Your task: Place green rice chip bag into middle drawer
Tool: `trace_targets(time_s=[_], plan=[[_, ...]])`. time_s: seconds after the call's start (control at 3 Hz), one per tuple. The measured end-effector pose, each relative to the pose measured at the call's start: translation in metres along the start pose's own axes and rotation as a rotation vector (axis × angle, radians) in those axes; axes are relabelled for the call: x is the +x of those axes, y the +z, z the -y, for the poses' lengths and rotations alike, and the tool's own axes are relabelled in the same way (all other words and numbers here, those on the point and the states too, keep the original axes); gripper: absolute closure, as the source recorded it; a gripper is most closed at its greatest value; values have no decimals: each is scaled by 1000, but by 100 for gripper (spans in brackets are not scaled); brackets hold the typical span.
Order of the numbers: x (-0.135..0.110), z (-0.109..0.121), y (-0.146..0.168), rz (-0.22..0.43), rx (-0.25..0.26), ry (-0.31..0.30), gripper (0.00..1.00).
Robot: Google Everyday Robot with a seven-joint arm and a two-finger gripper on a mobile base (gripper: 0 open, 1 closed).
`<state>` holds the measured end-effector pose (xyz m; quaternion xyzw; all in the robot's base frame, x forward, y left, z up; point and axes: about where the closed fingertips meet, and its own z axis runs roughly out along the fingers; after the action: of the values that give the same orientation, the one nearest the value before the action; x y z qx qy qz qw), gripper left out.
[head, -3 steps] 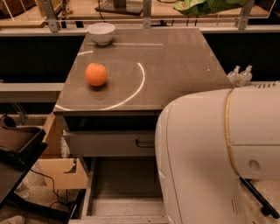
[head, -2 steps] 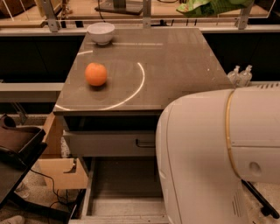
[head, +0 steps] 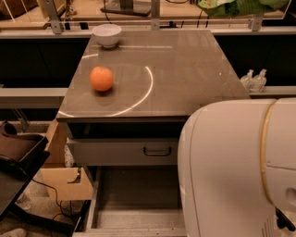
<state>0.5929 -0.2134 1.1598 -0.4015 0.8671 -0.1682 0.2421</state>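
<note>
The green rice chip bag [head: 236, 6] shows as a crinkled green shape at the top right edge, above the far side of the cabinet and cut off by the frame. My gripper is out of view, past the top edge. Only my white arm housing [head: 240, 171] shows, filling the lower right. The middle drawer [head: 138, 196] stands pulled open below the cabinet top, its grey floor bare. Its right part is hidden behind the arm housing.
An orange [head: 101, 78] and a white bowl [head: 107, 34] sit on the cabinet top [head: 185, 69]. A closed drawer front with a dark handle [head: 157, 151] is above the open drawer. Two small bottles [head: 253, 79] stand at the right. A cardboard box [head: 62, 176] and a dark tray [head: 18, 152] are at the left.
The green bag at the top edge has shifted slightly to the right. My white arm housing has also moved to the right. Nothing else has moved.
</note>
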Motion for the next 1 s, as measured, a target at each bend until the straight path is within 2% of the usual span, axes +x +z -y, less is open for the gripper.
trace_targets(time_s=[0.67,1.0], plan=[[-11,15,-4,46,63,-1,100],[6,18,-7,24,59,61,100]])
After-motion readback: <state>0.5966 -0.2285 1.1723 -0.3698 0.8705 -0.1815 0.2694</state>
